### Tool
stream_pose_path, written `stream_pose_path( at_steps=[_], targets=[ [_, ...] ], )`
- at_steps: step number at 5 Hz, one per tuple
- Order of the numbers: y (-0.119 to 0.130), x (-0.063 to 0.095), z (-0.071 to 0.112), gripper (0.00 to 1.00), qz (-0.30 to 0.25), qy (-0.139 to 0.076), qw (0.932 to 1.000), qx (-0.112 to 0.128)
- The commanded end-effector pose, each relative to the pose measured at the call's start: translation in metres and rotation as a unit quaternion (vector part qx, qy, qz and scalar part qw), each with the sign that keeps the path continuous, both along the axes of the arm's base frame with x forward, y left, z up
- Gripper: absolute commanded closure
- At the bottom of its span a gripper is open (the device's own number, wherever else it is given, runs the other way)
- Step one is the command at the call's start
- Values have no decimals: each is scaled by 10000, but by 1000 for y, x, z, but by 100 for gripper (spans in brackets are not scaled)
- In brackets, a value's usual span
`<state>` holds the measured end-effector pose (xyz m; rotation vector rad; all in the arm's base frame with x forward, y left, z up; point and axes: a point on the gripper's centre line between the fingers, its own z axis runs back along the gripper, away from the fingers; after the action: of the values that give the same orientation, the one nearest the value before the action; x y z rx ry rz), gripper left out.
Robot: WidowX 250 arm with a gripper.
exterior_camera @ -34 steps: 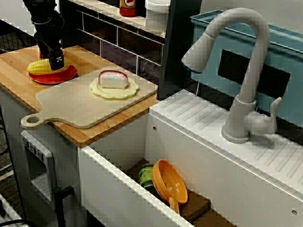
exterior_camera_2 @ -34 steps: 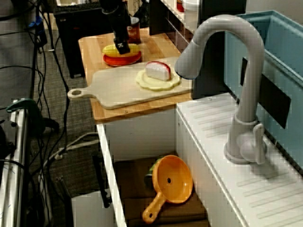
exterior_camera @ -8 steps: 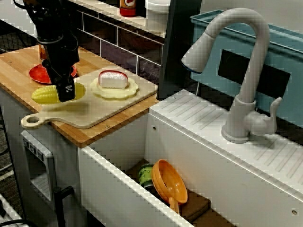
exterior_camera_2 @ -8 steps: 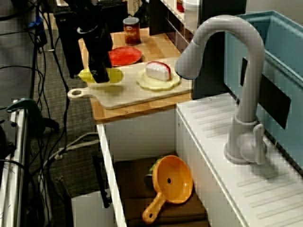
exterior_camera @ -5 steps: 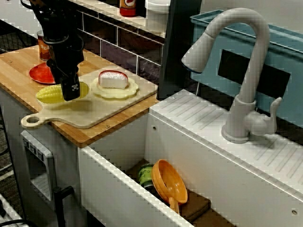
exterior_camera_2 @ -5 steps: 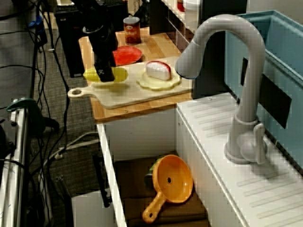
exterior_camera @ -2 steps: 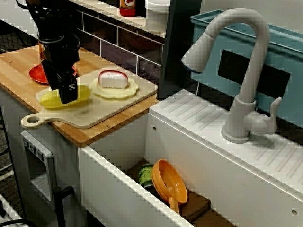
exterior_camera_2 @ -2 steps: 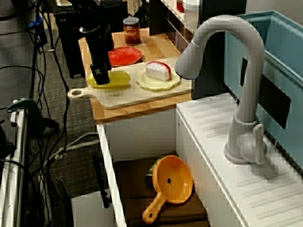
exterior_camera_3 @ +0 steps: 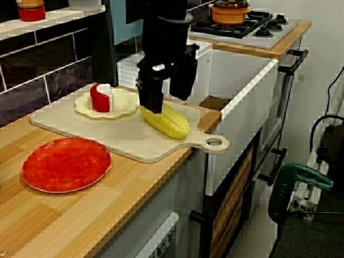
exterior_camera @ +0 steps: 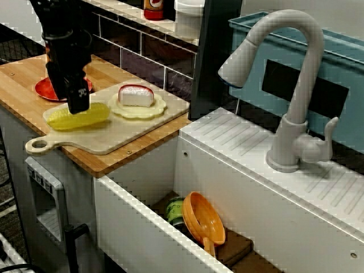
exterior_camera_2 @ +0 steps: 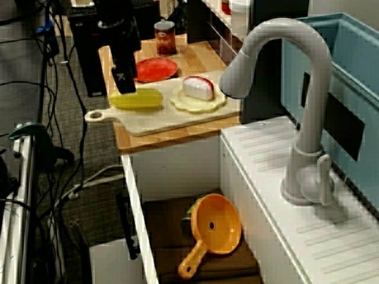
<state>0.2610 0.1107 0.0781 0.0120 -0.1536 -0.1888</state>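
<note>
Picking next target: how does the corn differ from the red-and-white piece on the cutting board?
The corn is yellow and long; the red-and-white piece is short and blocky. The corn lies straight on the cutting board, below the gripper; the piece sits on a pale scalloped plate. Both share that board.

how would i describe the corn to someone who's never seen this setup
Find the wooden counter, then the pale cutting board on it. The corn lies there just below the black gripper: the only long yellow thing, unlike the round cream plate beside it.
</note>
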Motion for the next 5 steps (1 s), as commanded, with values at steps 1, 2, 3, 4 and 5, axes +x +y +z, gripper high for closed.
stream_pose_path(
  at_steps=[1,2,3,4,5],
  targets=[
    [8,21,41,0,-295,-362,9985,288],
    [4,35,46,0,-602,-486,9959,469],
    [2,52,48,0,-959,-504,9920,647],
    [6,68,49,0,-987,-621,9896,843],
    [12,82,45,0,-975,-704,9888,887]
  ],
)
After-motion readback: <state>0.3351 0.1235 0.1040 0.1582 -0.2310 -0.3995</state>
